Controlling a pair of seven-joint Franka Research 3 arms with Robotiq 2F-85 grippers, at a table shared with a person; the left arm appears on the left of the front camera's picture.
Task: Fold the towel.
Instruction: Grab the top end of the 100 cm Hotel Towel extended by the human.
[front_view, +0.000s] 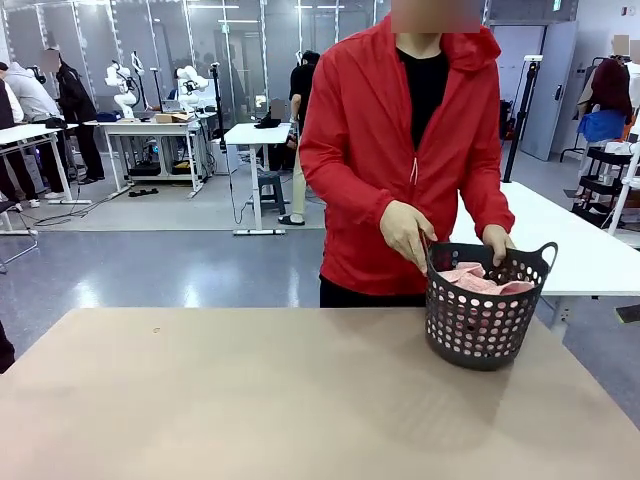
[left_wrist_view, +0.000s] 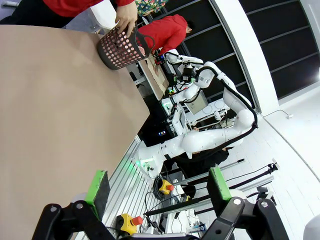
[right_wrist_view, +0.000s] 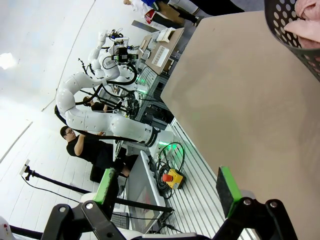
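Towel (front_view: 478, 281) lies bunched, mostly hidden inside dark basket (front_view: 480, 332).

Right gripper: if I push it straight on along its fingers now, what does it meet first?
Not the basket, which sits off to the side. The open right gripper points past the table edge toward the left arm's base; depth is unclear.

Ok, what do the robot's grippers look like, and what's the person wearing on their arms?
Both the left gripper and the right gripper have black jointed fingers tipped with bright green pads. The person wears a red zip-up jacket with long sleeves over a black top.
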